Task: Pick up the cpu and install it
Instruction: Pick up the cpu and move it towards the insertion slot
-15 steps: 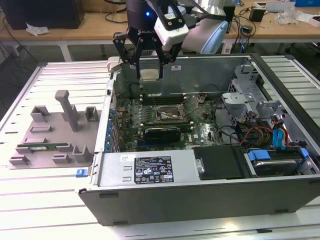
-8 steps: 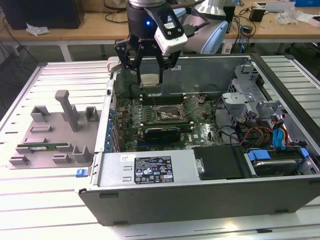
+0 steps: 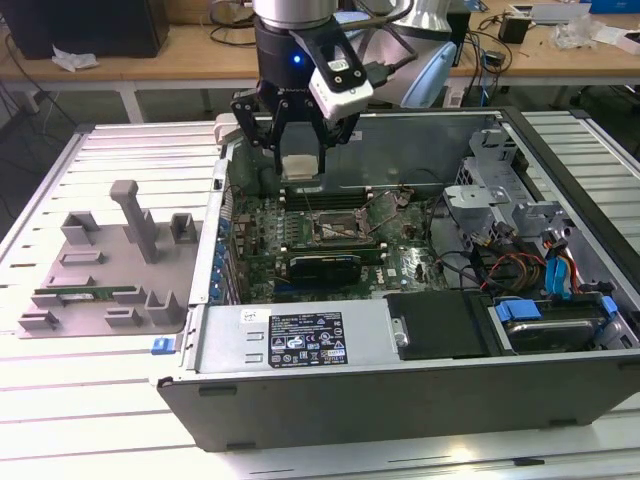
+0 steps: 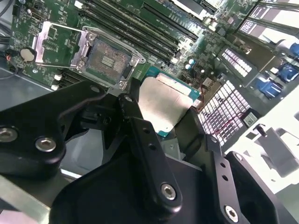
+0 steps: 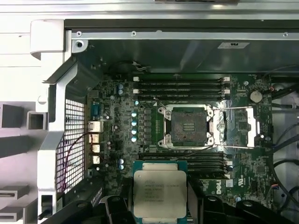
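The gripper [image 3: 303,162] is closed on the cpu [image 5: 160,193] and holds it by two edges, with one black finger [image 4: 140,135] on each side. The cpu hangs flat in the air inside the open computer case [image 3: 400,380]. It is above the green board [image 3: 410,262] and near the back wall of the case. It is not in its place yet. The socket [image 5: 189,126] is open and bare. The cpu looks to be a little to one side of it, not right over it, with a row of long memory slots [image 5: 187,161] in between. I think a few things could go wrong. The fingers grip only the thin edges, so the cpu could slip or tip and land crooked. The socket is full of tiny pins, and a crooked or hard landing could bend them. The cpu also has to face the right way, or it will not sit flat. The metal flap [image 5: 244,128] of the socket lies open just beside it, and a thin metal lever [image 5: 233,108] runs by it. The fingers are wide and could bump these. More memory slots [image 5: 180,86] sit on the other side of the socket. Red and blue wires [image 3: 535,268] are well apart, at the exterior view's right. A grey tray [image 3: 100,255] lies outside the case, at the exterior view's left, with a long green stick [image 3: 85,296] in it.
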### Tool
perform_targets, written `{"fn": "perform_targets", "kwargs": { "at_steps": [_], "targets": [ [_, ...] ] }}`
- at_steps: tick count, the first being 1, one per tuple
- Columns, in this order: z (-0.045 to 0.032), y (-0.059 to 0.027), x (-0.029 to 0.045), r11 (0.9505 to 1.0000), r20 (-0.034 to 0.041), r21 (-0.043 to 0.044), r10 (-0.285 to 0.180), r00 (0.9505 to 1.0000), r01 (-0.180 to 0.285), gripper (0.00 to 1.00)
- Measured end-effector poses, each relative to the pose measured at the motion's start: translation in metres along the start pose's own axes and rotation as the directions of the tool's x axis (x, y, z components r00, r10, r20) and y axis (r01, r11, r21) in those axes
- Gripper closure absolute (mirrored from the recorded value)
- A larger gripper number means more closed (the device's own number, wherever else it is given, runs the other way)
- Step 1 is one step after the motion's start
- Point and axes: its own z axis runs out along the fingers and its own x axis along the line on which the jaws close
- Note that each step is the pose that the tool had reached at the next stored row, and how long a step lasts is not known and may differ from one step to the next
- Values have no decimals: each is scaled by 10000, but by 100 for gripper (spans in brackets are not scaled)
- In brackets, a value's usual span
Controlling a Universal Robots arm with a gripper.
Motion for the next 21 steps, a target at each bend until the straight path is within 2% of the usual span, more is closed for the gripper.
{"fn": "perform_targets", "kwargs": {
  "at_steps": [6, 10, 11, 16, 20, 21],
  "targets": [
    [110, 26, -43, 10000, -4, 1, 1, 10000, -1, 45],
    [220, 56, -142, 10000, -23, 1, 2, 10000, -2, 45],
    [261, 72, -194, 10000, -30, -1, 2, 10000, -2, 45],
    [360, 111, -329, 10000, -66, 0, 3, 10000, -3, 45],
    [438, 154, -416, 10000, -109, 0, 5, 9999, -5, 45],
    [490, 184, -460, 10000, -139, 3, 8, 9999, -8, 45]
  ]
}}
